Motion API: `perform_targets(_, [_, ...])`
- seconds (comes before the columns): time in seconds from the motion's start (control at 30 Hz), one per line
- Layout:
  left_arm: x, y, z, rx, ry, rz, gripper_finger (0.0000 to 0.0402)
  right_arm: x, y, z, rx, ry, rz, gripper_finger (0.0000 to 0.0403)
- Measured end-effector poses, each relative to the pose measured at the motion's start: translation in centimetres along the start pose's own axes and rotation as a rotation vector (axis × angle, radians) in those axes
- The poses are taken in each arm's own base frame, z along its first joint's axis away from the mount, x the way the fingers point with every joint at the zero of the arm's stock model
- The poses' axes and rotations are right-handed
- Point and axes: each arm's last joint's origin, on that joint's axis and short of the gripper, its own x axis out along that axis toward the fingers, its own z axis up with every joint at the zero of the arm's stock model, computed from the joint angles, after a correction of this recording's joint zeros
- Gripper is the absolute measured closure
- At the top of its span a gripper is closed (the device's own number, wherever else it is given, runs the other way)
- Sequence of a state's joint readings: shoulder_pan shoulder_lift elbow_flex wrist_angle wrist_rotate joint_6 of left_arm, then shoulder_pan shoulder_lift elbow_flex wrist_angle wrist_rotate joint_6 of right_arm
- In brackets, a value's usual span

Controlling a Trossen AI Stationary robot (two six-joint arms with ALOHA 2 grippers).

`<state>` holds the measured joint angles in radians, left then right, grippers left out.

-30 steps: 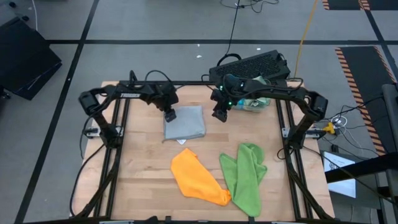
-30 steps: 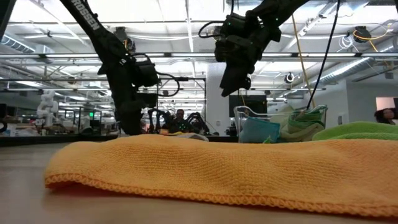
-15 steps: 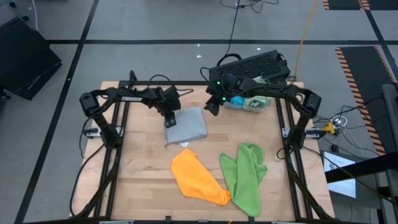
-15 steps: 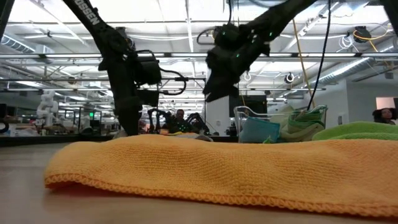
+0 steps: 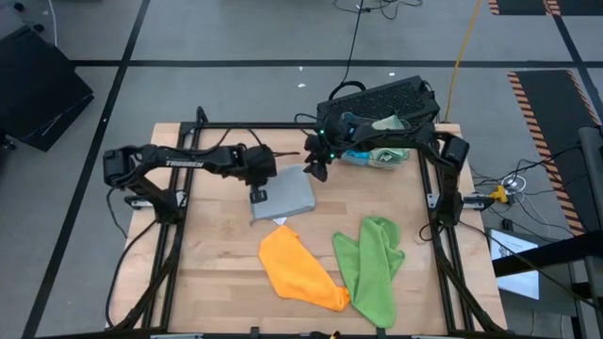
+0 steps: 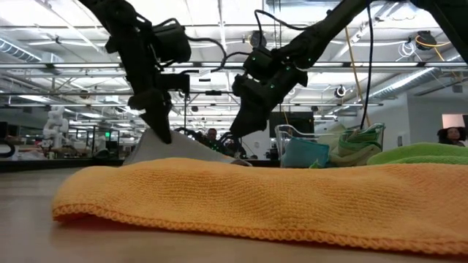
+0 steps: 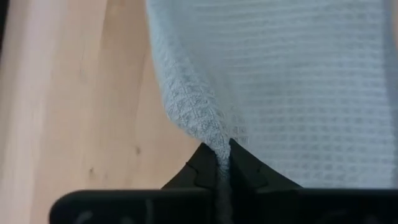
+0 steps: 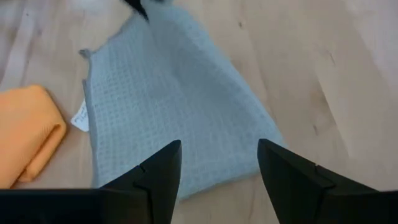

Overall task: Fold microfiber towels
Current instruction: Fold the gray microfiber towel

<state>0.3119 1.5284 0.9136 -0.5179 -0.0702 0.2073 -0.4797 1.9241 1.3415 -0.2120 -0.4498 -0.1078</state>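
Grey towel (image 7: 292, 87) edge between left fingers (image 7: 205, 171)

1. No lettering, brand, number or sign reads clearly in any view, except the lettering on the left arm.
2. Left arm (image 5: 184, 160), high view: pale lettering along the upper link, reads TROSSEN.
3. Grey towel (image 8: 168, 106), right wrist view: small white tag (image 8: 79, 116) at one edge, with faint marks on it; not legible.
4. Low view, room behind the table: small green lit sign (image 6: 107, 134) far off at the left, wording not legible.
5. Orange towel (image 5: 300, 269) and lime green towel (image 5: 370, 264): no printing visible.
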Motion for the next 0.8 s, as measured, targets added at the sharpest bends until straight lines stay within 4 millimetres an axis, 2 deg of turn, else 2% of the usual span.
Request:
perform_targets(0.2, [-0.6, -2.3, 0.4, 0.072, -0.021, -0.019, 0.0392, 0.7, -0.3, -0.4, -0.029, 0.002, 0.040, 0.0201])
perform_targets(0.37, [-1.0, -3.9, 0.8, 0.141, -0.049, -0.018, 0.0389, 0.8, -0.2, -0.3, -0.145, -0.006, 0.052, 0.0193])
perform_targets(0.57, [-1.2, -5.2, 0.9, 0.220, -0.059, 0.020, 0.0392, 0.9, -0.1, -0.1, -0.220, -0.026, 0.050, 0.0179])
perform_targets(0.67, [-1.8, -5.6, 1.7, 0.300, -0.079, 0.084, 0.0391, 1.1, 0.2, 0.1, -0.279, -0.045, 0.050, 0.0177])
perform_targets(0.8, [-2.3, -6.2, 2.2, 0.380, -0.103, 0.081, 0.0392, 1.3, 0.7, 0.2, -0.321, -0.053, 0.085, 0.0177])
